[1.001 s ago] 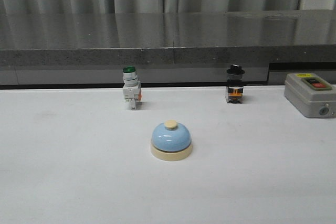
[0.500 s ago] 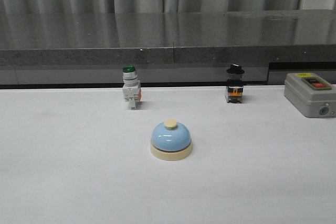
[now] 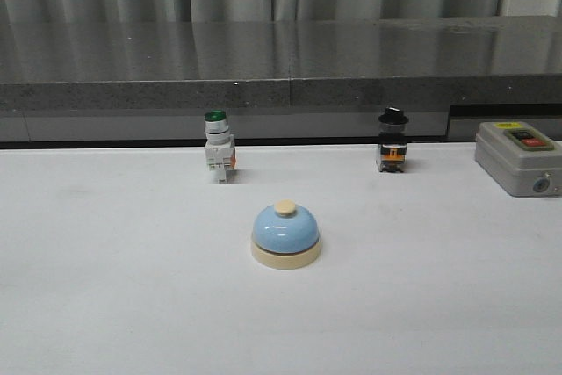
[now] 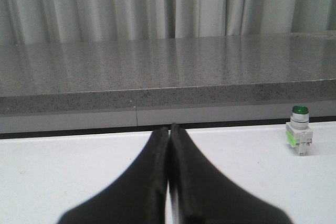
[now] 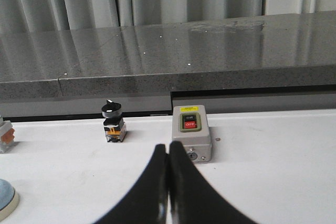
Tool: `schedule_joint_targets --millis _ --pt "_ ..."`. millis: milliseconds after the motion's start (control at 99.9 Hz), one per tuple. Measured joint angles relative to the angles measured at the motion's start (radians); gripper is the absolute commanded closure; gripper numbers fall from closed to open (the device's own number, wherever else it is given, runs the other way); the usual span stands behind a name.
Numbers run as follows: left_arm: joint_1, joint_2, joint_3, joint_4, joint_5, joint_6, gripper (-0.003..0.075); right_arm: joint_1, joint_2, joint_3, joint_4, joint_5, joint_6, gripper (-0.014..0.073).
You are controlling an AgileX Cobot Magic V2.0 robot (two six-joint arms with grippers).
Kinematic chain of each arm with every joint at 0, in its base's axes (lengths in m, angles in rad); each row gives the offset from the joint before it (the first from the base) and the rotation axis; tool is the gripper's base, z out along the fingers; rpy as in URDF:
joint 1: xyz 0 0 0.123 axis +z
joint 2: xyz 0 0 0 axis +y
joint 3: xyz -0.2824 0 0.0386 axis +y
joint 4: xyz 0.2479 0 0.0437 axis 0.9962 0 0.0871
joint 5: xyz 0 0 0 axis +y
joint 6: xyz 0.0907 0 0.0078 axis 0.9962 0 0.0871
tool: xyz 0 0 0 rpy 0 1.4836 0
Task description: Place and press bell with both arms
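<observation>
Front cam faces fwd over table (image 3: 105, 305), wrist cams low, share ledge (image 3: 281, 90)

Taking the bell (image 3: 286, 234) as your landmark: it stands alone on the white table (image 3: 114, 305), with bare surface on its left, right and near sides, so you can approach from any of these. Behind it to the left, the green-capped switch (image 3: 219, 147) stands upright; behind it to the right, the black-knobbed switch (image 3: 392, 141) does likewise. The gap between the two switches is unobstructed. Farther right of the bell, well apart, sits the grey ON/OFF box (image 3: 518, 157). The dark stone ledge (image 3: 281, 68) closes off the far side behind all three.
</observation>
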Motion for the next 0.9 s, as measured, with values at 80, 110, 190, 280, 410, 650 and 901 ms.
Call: schedule_joint_targets --millis 80,110,190,280,410,650,901 --pt "0.0 0.0 0.0 0.0 -0.002 0.0 0.0741 0.0 0.0 0.0 0.0 0.0 0.0 0.0654" --pt "0.0 0.0 0.0 0.0 -0.002 0.0 0.0741 0.0 0.0 0.0 0.0 0.0 0.0 0.0654" --pt "0.0 0.0 0.0 0.0 -0.002 0.0 0.0741 0.0 0.0 0.0 0.0 0.0 0.0 0.0654" --pt "0.0 0.0 0.0 0.0 -0.004 0.0 0.0741 0.0 0.0 0.0 0.0 -0.002 0.0 0.0654" --pt "0.0 0.0 0.0 0.0 -0.004 0.0 0.0741 0.0 0.0 0.0 0.0 -0.033 0.0 0.0654" --pt "0.0 0.0 0.0 0.0 -0.004 0.0 0.0741 0.0 0.0 -0.076 0.0 -0.001 0.0 0.0654" --pt "0.0 0.0 0.0 0.0 -0.006 0.0 0.0741 0.0 0.19 -0.443 0.002 0.436 0.0 0.0654"
